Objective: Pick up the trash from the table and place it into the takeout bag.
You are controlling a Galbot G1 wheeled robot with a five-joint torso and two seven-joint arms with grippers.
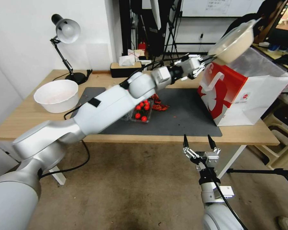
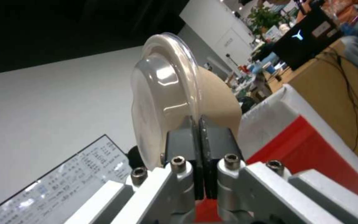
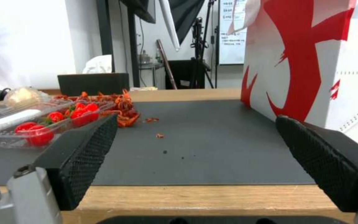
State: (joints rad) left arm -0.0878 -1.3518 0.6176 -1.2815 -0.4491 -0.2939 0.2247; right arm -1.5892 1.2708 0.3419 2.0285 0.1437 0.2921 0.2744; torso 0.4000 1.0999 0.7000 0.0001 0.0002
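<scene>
My left gripper (image 1: 209, 59) is shut on the rim of a piece of trash, a beige shallow bowl (image 1: 235, 43) with a clear lid, held tilted in the air above the open top of the takeout bag (image 1: 240, 92). In the left wrist view the pads (image 2: 187, 133) pinch the bowl (image 2: 216, 93) edge, with the red-and-white bag (image 2: 307, 140) just beyond. The bag stands on the table (image 1: 22, 118) at the right end of the dark mat (image 1: 182, 111). My right gripper (image 1: 197, 138) hangs open just in front of the table's front edge, facing the mat (image 3: 212, 146) and bag (image 3: 303, 62).
A clear tray of red tomatoes (image 1: 140, 111) and red crumpled scraps (image 1: 158, 105) lie mid-mat under my left arm. A small clear bag with a beige lump (image 3: 21, 95) sits behind the tray (image 3: 42, 124). A white bowl (image 1: 56, 95), a desk lamp (image 1: 65, 32) and a tissue box (image 1: 124, 68) stand at the left and back.
</scene>
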